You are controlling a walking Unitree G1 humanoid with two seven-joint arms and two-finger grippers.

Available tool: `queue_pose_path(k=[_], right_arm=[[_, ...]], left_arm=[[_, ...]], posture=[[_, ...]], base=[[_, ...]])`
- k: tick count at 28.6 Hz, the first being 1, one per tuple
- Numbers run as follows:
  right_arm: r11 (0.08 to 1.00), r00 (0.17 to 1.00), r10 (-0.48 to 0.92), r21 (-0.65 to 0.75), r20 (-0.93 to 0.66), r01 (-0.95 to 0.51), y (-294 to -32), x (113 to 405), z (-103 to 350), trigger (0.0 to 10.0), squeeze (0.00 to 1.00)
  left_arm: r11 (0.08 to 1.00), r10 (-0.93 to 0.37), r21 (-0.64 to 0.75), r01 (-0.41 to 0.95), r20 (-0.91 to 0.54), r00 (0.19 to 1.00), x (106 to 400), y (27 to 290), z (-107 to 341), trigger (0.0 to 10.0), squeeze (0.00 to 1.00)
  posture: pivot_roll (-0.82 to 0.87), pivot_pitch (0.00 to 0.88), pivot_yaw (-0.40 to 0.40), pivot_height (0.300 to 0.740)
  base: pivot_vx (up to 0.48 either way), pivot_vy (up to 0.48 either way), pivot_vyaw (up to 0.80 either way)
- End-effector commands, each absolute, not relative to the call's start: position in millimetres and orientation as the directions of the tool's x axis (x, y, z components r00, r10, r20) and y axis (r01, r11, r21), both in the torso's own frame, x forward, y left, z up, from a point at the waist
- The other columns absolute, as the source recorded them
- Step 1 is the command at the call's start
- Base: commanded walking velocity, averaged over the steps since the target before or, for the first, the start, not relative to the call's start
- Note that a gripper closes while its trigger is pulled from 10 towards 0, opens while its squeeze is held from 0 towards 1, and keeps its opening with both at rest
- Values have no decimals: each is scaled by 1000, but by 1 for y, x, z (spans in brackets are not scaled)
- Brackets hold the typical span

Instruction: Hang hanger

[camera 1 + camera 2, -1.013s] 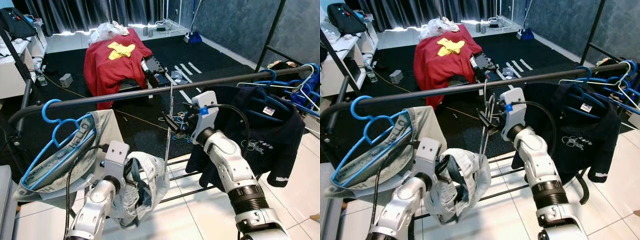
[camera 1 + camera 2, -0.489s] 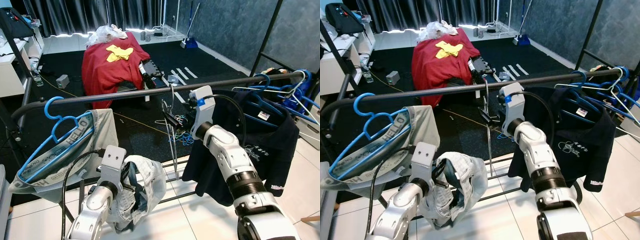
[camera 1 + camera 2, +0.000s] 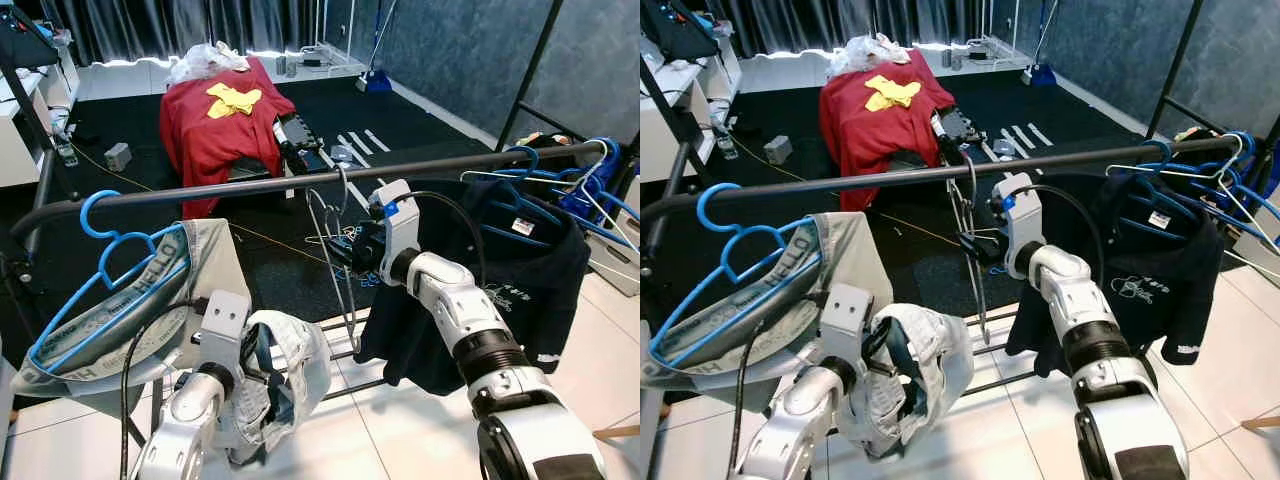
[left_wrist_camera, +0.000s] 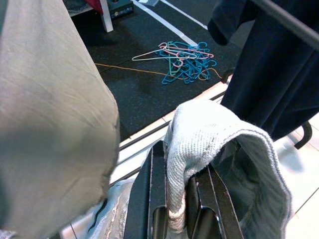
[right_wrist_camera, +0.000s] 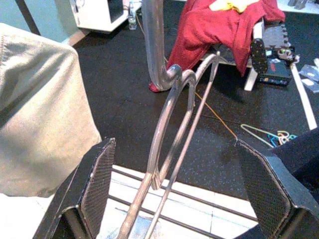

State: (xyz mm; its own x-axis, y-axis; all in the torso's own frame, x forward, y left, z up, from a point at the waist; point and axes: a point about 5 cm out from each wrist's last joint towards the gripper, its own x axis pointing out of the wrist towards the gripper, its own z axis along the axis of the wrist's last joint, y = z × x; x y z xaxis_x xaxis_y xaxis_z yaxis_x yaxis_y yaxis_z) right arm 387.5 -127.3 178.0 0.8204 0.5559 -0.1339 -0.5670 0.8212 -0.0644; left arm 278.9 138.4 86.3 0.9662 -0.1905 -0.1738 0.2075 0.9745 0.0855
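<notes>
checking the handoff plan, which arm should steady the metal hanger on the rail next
Right. The right gripper is open right beside the metal hanger, whose hook sits over the rail. The left gripper is lower down, shut on the light denim garment.

Left end effector (image 4: 174, 219) fingertips pinching the pale garment's edge

My right end effector (image 5: 172, 189) has let go of the metal hanger (image 3: 330, 250), its fingers now spread wide; the hanger's hook now sits over the rail (image 3: 240, 187).
</notes>
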Motion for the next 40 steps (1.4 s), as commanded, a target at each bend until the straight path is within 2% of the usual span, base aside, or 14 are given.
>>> queue_pose_path(k=[1, 15, 16, 17, 18, 19, 20, 22, 40], right_arm=[[818, 820, 556, -83, -135, -569, -128, 389, 180, 10000, 0], [786, 797, 585, -139, -148, -602, -123, 393, 190, 10000, 0], [784, 797, 587, -142, -146, -604, -123, 394, 192, 6824, 0], [784, 796, 588, -143, -144, -604, -123, 394, 192, 4863, 0], [784, 796, 588, -143, -144, -604, -123, 394, 192, 4863, 0], [783, 795, 589, -143, -142, -606, -123, 395, 193, 4157, 0], [783, 795, 589, -143, -142, -606, -123, 395, 193, 4157, 0], [780, 792, 593, -141, -142, -610, -123, 395, 193, 0, 0], [779, 793, 593, -149, -139, -608, -125, 396, 195, 0, 0]], left_arm=[[972, -192, 106, 209, -153, 969, 278, 139, 92, 10000, 0], [971, -191, 116, 210, -158, 969, 276, 143, 95, 10000, 0], [970, -193, 117, 212, -158, 969, 276, 143, 95, 10000, 0], [970, -194, 117, 214, -158, 968, 277, 143, 95, 10000, 0], [970, -194, 117, 214, -158, 968, 277, 143, 95, 10000, 0], [969, -196, 118, 215, -158, 968, 277, 143, 96, 10000, 0], [969, -196, 118, 215, -158, 968, 277, 143, 96, 10000, 0], [968, -200, 122, 220, -157, 967, 278, 142, 97, 10000, 0], [962, -222, 130, 240, -144, 964, 284, 140, 104, 10000, 0]], posture=[[15, 97, -49, 740], [25, 111, -49, 740], [26, 111, -48, 740], [26, 111, -47, 740], [26, 111, -47, 740], [26, 111, -47, 740], [26, 111, -47, 740], [28, 111, -45, 740], [29, 94, -30, 740]], base=[[0, 0, 0], [0, 0, 0], [0, 0, 0], [0, 0, 0], [0, 0, 0], [0, 0, 0], [0, 0, 0], [0, 0, 0], [0, 0, 0]])
